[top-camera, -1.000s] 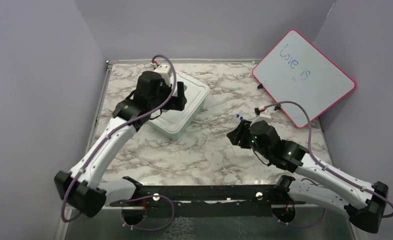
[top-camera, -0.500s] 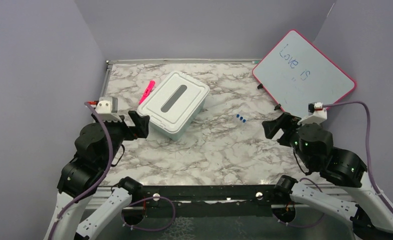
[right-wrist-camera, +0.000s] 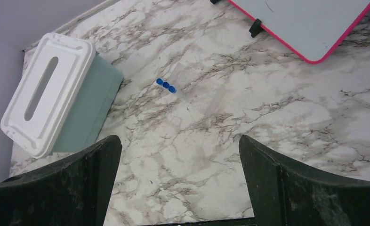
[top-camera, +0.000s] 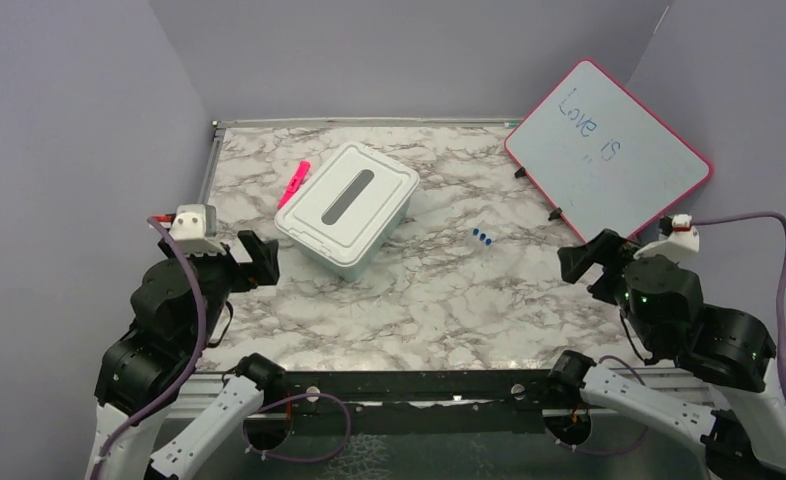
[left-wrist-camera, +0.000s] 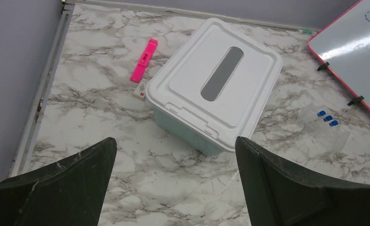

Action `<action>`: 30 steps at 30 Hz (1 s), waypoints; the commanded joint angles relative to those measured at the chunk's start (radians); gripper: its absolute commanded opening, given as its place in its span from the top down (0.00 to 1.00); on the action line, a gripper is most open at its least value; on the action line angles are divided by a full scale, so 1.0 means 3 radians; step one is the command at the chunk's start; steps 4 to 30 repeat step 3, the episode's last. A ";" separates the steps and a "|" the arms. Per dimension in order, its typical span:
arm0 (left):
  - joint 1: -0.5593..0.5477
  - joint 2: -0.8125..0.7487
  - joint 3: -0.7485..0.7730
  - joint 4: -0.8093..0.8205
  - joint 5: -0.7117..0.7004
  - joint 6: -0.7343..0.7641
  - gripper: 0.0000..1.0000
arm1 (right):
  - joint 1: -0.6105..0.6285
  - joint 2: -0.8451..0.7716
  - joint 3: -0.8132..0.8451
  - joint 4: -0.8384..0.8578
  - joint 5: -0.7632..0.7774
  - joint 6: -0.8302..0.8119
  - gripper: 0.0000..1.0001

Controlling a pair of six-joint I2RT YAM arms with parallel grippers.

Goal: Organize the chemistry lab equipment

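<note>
Left claw (top-camera: 257,262) withdrawn from white box (top-camera: 347,208), right claw (top-camera: 591,262) pulled back, seemingly opened wider.

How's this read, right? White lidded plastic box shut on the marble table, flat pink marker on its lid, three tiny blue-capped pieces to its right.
One error: the flat pink marker lies on the marble table left of the white lidded plastic box, not on its lid; left wrist view shows it. Box shut, three tiny blue-capped pieces to its right: correct.
</note>
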 commanded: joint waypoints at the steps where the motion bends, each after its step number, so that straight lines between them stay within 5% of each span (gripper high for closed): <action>1: 0.0007 0.0024 0.0109 -0.0058 -0.0042 0.0115 0.01 | 0.0007 -0.0088 0.0019 -0.0162 0.0122 0.0120 0.00; 30: 0.0007 0.0026 0.0115 -0.0068 -0.0049 0.0112 0.01 | 0.0006 -0.0100 0.0008 -0.0177 0.0111 0.0155 0.00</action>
